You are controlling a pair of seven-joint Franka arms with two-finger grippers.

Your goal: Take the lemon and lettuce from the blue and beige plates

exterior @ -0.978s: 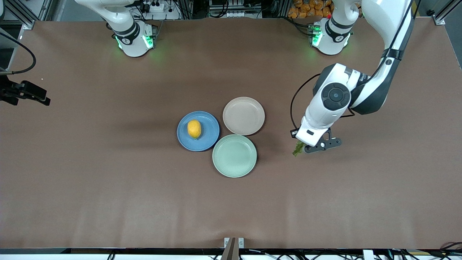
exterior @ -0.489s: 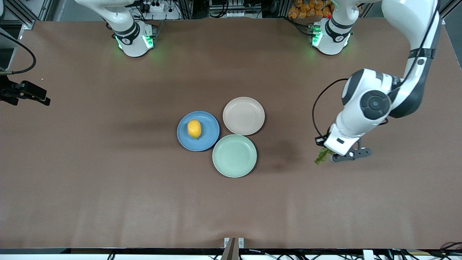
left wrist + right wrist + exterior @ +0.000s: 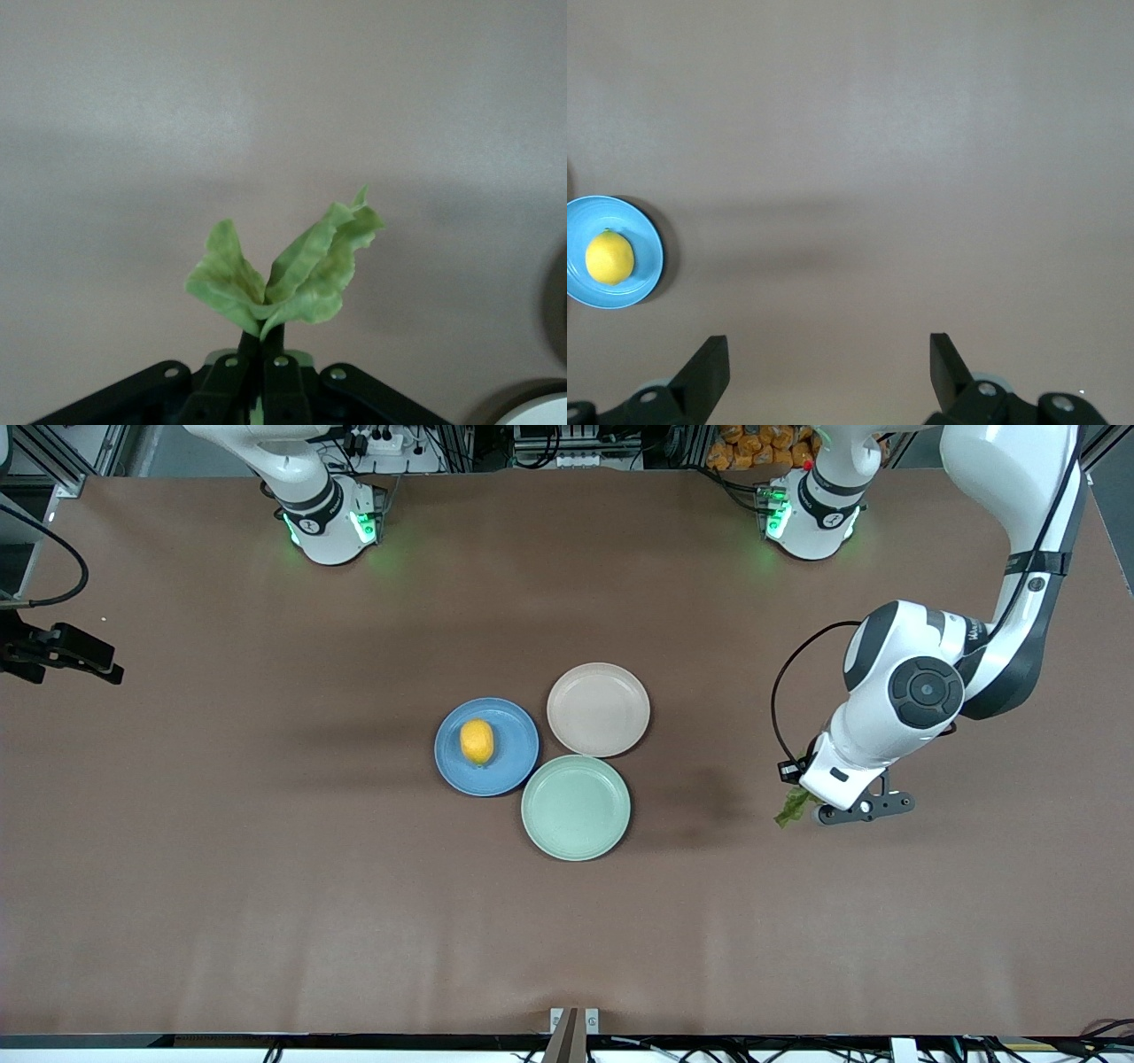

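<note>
- Over bare table toward the left arm's end, the left gripper [image 3: 808, 804] hangs – fingers pinching the lettuce [image 3: 791, 807].
- At mid-table the lemon [image 3: 477, 741] lies on the blue plate [image 3: 516, 731]; the beige plate [image 3: 598, 708] is near it.
- Right gripper [image 3: 828, 372]: fingers spread, waiting.

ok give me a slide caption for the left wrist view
Left gripper shut on the stalk of a crinkled lettuce leaf, held above the bare brown table.

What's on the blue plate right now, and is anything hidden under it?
Only the lemon sits on the blue plate, off-centre toward the right arm's end. The patch of plate beneath the lemon is covered, so nothing there can be seen.
</note>
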